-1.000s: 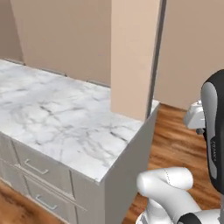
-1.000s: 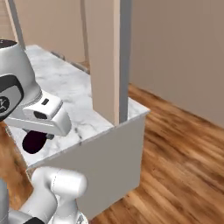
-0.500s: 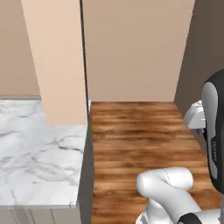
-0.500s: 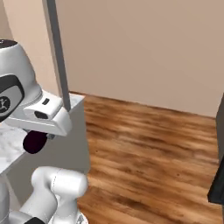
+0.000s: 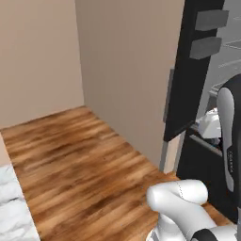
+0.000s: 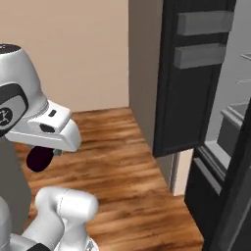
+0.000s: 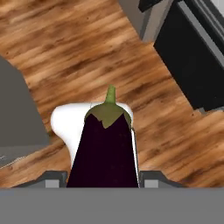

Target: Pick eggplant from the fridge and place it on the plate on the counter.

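We see the tool point(image 7: 104, 181) clamped on the eggplant point(image 7: 105, 151), long axis running six to twelve o'clock, green stem at twelve, above wooden floor point(image 7: 78, 52), fridge point(image 7: 192, 65) at two.

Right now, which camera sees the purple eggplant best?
The hand view: the glossy dark purple eggplant with its green stem sits large and close. The right base view shows just its dark end under the hand.

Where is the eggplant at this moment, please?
The eggplant is clamped in the pincer, filling the lower middle of the hand view above the wood floor; in the right base view it hangs at left, away from the open fridge.
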{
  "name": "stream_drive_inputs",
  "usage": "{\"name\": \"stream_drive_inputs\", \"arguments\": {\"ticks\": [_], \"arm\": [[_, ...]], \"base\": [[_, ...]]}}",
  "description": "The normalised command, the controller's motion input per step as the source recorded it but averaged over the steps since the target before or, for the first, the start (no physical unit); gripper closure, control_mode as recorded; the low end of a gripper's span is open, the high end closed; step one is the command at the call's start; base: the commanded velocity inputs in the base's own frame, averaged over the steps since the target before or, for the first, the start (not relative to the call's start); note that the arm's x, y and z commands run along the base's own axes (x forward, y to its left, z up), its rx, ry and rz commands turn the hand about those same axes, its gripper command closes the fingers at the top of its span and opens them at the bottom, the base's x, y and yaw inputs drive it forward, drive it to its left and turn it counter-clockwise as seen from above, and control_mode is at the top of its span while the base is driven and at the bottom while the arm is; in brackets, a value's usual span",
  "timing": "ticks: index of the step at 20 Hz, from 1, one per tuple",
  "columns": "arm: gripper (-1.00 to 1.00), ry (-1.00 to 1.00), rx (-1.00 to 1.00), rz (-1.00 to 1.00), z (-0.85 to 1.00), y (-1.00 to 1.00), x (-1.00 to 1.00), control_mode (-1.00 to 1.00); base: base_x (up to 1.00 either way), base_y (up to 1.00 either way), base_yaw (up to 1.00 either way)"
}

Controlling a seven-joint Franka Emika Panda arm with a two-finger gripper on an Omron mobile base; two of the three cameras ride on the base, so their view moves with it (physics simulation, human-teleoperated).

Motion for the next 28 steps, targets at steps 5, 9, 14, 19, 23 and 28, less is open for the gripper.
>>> {"name": "stream_drive_inputs", "arguments": {"ticks": [5,9,14,19,23,28], "arm": [[1.0,0.0,0.0,0.0,0.0,0.0,0.0,1.0],[1.0,0.0,0.0,0.0,0.0,0.0,0.0,1.0],[1.0,0.0,0.0,0.0,0.0,0.0,0.0,1.0],[1.0,0.0,0.0,0.0,0.0,0.0,0.0,1.0],[1.0,0.0,0.0,0.0,0.0,0.0,0.0,1.0],[1.0,0.0,0.0,0.0,0.0,0.0,0.0,1.0]], "base": [[-0.61,0.02,-0.89],[-0.64,0.0,-0.85],[-0.61,0.0,-0.84],[-0.43,0.0,-0.75],[-0.06,-0.1,-0.5],[0.35,-0.33,-0.17]]}}
